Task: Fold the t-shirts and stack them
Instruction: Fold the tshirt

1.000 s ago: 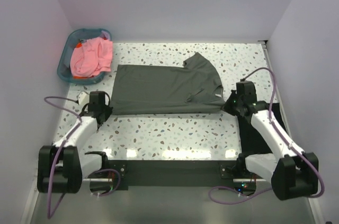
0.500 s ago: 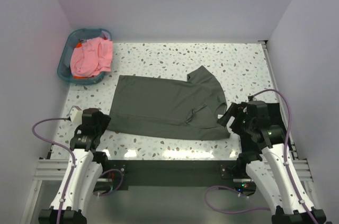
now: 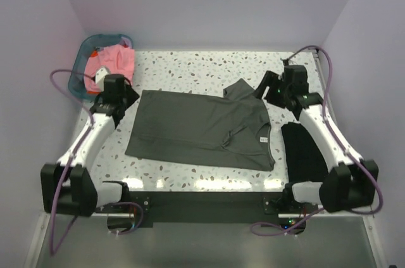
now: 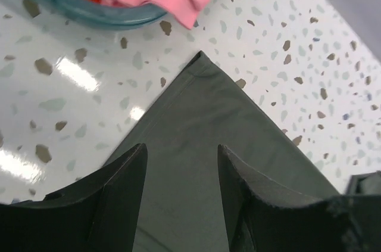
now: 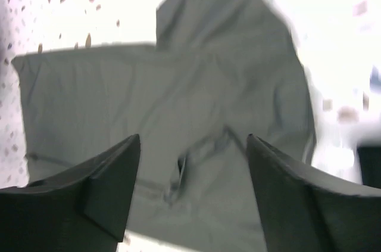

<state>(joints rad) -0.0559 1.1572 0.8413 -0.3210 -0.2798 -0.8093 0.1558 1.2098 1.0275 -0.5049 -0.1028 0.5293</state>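
Left gripper (image 4: pixel 181 148) and right gripper (image 5: pixel 193 139) are spread wide above the olive-grey t-shirt (image 3: pixel 202 128); one layer alone may be pinched.

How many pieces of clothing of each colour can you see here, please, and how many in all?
Olive-grey t-shirt, spread on the table: 1
Black t-shirt, lying at the right: 1
Pink t-shirt, bundled in the teal basket: 1
Orange-red piece, under the pink one: 1
Total: 4, though the basket may hide more.
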